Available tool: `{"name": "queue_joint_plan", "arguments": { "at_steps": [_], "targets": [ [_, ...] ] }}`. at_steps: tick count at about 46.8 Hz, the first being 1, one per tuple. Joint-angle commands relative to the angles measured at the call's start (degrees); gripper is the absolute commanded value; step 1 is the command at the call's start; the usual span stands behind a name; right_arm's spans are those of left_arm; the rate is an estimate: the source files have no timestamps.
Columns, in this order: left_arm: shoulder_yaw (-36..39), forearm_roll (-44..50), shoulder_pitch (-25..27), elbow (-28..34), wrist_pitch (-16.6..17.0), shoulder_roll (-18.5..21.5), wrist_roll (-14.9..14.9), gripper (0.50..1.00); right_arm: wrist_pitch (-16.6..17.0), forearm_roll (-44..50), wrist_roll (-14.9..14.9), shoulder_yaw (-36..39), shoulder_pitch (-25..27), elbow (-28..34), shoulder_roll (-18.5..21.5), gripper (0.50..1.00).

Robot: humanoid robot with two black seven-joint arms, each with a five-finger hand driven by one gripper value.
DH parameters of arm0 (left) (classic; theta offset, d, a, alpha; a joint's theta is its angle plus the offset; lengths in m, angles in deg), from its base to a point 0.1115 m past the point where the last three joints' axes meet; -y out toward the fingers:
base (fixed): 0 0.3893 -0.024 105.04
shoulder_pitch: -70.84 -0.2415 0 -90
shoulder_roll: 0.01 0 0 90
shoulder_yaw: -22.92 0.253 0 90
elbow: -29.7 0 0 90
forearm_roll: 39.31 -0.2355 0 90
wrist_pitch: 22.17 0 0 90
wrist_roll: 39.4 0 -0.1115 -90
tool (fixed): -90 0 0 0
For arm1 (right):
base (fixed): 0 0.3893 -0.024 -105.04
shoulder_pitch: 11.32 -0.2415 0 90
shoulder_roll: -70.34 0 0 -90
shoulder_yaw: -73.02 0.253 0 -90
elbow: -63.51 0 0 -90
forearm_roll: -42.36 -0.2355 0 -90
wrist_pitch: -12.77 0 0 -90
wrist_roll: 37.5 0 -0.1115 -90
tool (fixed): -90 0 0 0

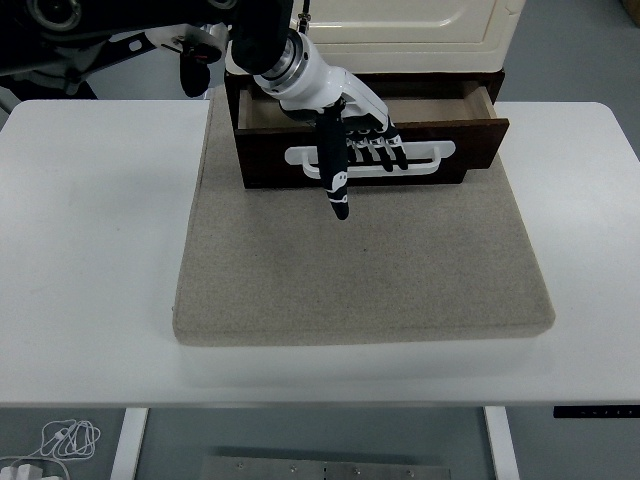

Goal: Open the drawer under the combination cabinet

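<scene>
My left hand (pixel 345 130) hooking four fingers through white handle (pixel 370 157) of dark wooden drawer (pixel 370 140), thumb pointing down. Drawer sitting partly open under cream cabinet (pixel 400 22), on mat (pixel 360 260) on worktop (pixel 90 250). Likely rigid, sliding; handle centre being best hold.

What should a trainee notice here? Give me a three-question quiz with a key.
1. True or false: the drawer is fully closed.
2. Which hand is at the white handle? A) left hand B) right hand C) a person's hand
3. Fill in: the cabinet stands on a beige ____ on the table.

Key:
1. False; it is pulled partly out, its inside showing.
2. A; the left hand has fingers hooked through the handle, one finger pointing down over the drawer front.
3. mat.
</scene>
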Motion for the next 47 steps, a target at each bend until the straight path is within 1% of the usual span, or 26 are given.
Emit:
{"name": "queue_joint_plan", "arguments": {
  "at_steps": [1, 23, 31, 36, 47],
  "targets": [
    [-0.3, 0.1, 0.0, 0.1, -0.4, 0.1, 0.1, 1.0, 0.0, 0.0, 0.0, 0.0, 0.0, 0.0, 0.0, 0.926],
    [-2.2, 0.1, 0.1, 0.1, -0.4, 0.9, 0.0, 1.0, 0.0, 0.0, 0.1, 0.0, 0.0, 0.0, 0.0, 0.926],
    [-6.6, 0.2, 0.0, 0.0, -0.4, 1.8, -0.1, 1.0, 0.0, 0.0, 0.0, 0.0, 0.0, 0.0, 0.0, 0.926],
    [-12.5, 0.2, -0.4, 0.0, -0.4, 3.2, -0.3, 1.0, 0.0, 0.0, 0.0, 0.0, 0.0, 0.0, 0.0, 0.926],
    [-33.4, -0.1, -3.6, -2.9, -0.4, 3.6, -0.4, 1.0, 0.0, 0.0, 0.0, 0.0, 0.0, 0.0, 0.0, 0.926]
  ]
}}
